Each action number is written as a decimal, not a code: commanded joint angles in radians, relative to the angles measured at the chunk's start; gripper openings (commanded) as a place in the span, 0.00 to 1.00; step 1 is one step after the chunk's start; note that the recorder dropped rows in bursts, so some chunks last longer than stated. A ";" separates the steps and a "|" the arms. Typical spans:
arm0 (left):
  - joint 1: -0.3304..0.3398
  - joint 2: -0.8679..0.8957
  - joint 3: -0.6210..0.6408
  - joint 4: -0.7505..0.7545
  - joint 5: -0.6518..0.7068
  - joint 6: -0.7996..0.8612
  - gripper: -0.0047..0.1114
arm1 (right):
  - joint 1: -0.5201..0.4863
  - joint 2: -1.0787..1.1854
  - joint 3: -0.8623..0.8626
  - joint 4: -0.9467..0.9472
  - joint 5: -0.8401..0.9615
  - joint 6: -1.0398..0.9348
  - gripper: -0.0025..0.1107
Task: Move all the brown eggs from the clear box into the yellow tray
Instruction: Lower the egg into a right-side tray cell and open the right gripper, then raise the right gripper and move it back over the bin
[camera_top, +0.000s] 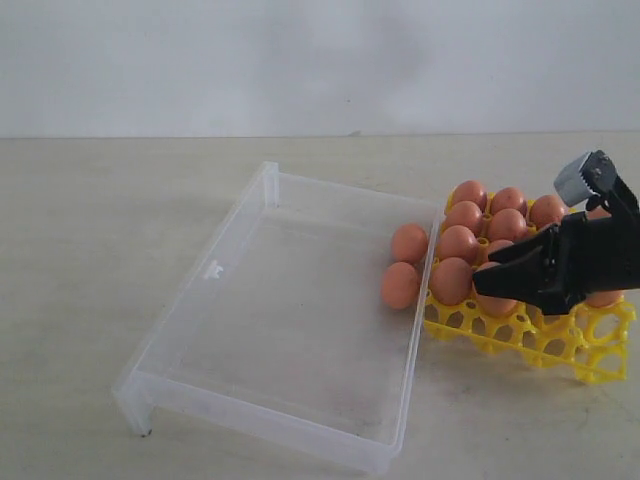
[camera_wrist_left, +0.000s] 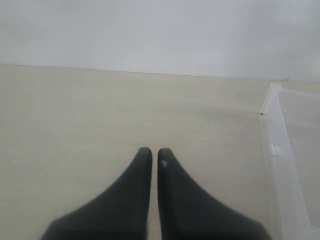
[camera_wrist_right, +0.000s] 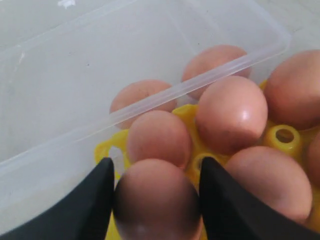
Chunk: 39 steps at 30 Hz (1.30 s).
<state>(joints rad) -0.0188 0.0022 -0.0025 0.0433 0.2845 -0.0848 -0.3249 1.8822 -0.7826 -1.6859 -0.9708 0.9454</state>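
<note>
My right gripper (camera_top: 487, 272) (camera_wrist_right: 155, 164) is shut on a brown egg (camera_wrist_right: 156, 200) (camera_top: 495, 305), its black fingers pressed against both sides. The egg hangs low over the near-left part of the yellow tray (camera_top: 600, 350) (camera_wrist_right: 285, 135), where several brown eggs sit in cells. Two brown eggs (camera_top: 409, 243) (camera_top: 400, 285) lie inside the clear box (camera_top: 270, 185) against its right wall; in the right wrist view they show through that wall (camera_wrist_right: 137, 95) (camera_wrist_right: 210, 57). My left gripper (camera_wrist_left: 155, 152) is shut and holds nothing, above bare table beside a corner of the box (camera_wrist_left: 272, 130).
The clear box lies at an angle in the middle of the beige table (camera_top: 90, 250), touching the tray's left edge. A pale wall (camera_top: 300, 60) runs behind. The left arm is outside the exterior view.
</note>
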 joint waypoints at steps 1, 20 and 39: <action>-0.003 -0.002 0.003 -0.003 -0.008 0.002 0.08 | -0.002 0.014 0.003 0.067 0.031 -0.018 0.02; -0.003 -0.002 0.003 -0.003 -0.008 0.002 0.08 | -0.002 0.014 0.003 0.076 -0.035 -0.001 0.54; -0.003 -0.002 0.003 -0.003 -0.008 0.002 0.08 | 0.009 -0.244 0.001 0.630 -0.250 0.252 0.53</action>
<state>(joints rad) -0.0188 0.0022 -0.0025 0.0433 0.2845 -0.0848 -0.3249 1.7188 -0.7807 -1.1720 -1.2014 1.1409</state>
